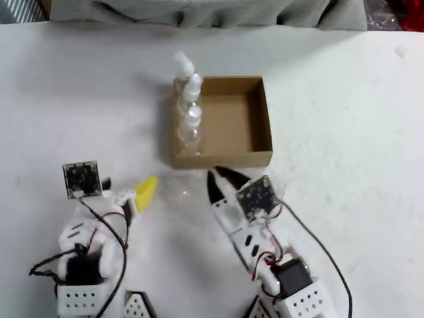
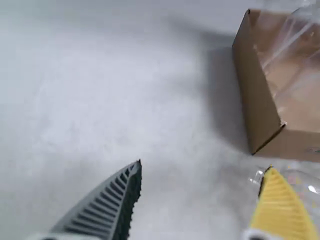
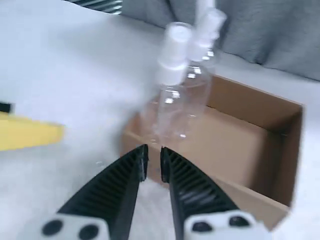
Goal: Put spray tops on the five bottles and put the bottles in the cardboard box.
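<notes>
The cardboard box [image 1: 232, 122] stands open at the table's middle. Three clear bottles [image 1: 189, 112] with white spray tops stand in a row along its left inner wall, and all three of these bottles [image 3: 175, 105] rise above the box [image 3: 260, 145] in the right wrist view. My right gripper [image 1: 215, 177] sits just in front of the box's near wall, black fingers [image 3: 130, 175] slightly open with nothing between them. My left gripper [image 2: 204, 170] is open over bare table left of the box [image 2: 255, 95], one finger grey and one yellow [image 2: 277, 205]. Something clear [image 2: 302, 184], seemingly a bottle, lies beside the yellow finger.
A grey cloth [image 1: 199, 12] runs along the table's far edge. White table surface [image 1: 344, 99] stretches right of the box and to its far left [image 1: 79, 99]. Both arm bases [image 1: 83, 271] sit at the near edge.
</notes>
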`<state>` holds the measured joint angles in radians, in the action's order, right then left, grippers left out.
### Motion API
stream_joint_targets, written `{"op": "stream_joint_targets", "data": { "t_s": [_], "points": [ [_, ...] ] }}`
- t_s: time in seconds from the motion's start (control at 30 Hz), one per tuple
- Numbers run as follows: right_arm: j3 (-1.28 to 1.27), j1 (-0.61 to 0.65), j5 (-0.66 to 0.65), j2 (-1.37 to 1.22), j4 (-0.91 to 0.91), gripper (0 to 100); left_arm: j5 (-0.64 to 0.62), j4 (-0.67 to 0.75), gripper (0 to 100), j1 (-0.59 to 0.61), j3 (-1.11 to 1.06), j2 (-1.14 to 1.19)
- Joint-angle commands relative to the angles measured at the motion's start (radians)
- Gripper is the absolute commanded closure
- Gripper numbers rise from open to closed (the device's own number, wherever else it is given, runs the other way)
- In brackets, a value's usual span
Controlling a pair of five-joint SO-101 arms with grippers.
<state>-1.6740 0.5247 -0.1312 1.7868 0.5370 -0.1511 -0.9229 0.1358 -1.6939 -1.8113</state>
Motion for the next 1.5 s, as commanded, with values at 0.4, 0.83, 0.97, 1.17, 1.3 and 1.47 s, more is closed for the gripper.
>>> {"op": "stream_joint_targets", "data": {
  "t_s": [0.4, 0.83, 0.97, 1.17, 1.3, 1.47],
  "points": [
    [0.255, -0.294, -0.032, -0.088, 0.004, 98.4, 0.114, -0.18, 66, 0.007, 0.002, -0.005],
    [0.73, -0.386, -0.023, -0.906, 0.12, 84.1, 0.118, -0.173, 73, 0.007, 0.002, -0.005],
    [0.914, -0.386, -0.023, -1.158, 0.179, 84.0, 0.12, -0.121, 87, 0.007, 0.002, -0.005],
    [1.131, -0.387, -0.023, -1.469, 0.18, 83.6, 0.227, -0.098, 95, 0.008, 0.002, -0.004],
    [1.27, -0.392, -0.023, -1.644, 0.188, 83.6, 0.261, -0.098, 95, 0.008, 0.002, -0.004],
    [1.41, -0.406, -0.023, -1.827, 0.188, 83.6, 0.264, -0.1, 95, 0.008, 0.0, -0.004]
  ]
}}
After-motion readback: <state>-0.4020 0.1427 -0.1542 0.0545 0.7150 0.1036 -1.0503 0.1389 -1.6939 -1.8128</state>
